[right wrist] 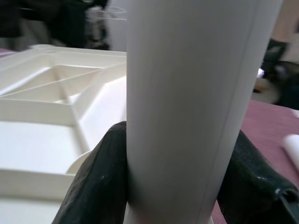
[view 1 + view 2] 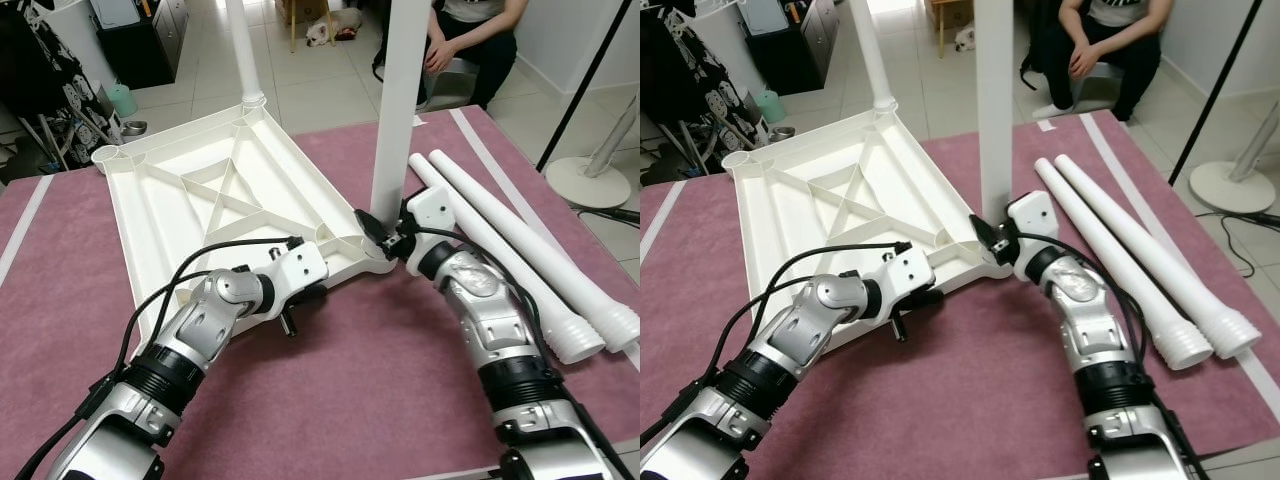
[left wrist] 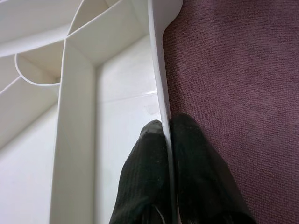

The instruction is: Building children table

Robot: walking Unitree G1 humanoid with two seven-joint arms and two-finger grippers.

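White plastic everywhere: the upside-down white plastic tabletop (image 2: 200,200), ribbed underside facing up, lies flat on the purple-red carpeted work surface (image 2: 380,380). And the right gripper (image 2: 385,238) is clamped on the base of a white round table leg (image 2: 398,110) that stands upright in the near right corner socket of the tabletop; in the right wrist view its two black fingers (image 1: 98,182) press against either side of the tube, no gap showing. Over to the left gripper (image 3: 166,140), down low at the near edge of the tabletop: its fingers pinch the thin white rim between them, one finger inside the tray-like underside, the other outside over the carpet, closed tight on that edge. A second white leg (image 2: 243,50) stands upright in the far corner socket. Two more loose white table legs (image 2: 520,260) lie side by side on the carpet to the right of the tabletop, touching each other, ribbed ends pointing towards the robot. At the far side, on the tiled floor (image 2: 310,80), a person in dark trousers (image 2: 470,40) sits with hands together, and a white fan base (image 2: 590,180) stands off to the right.
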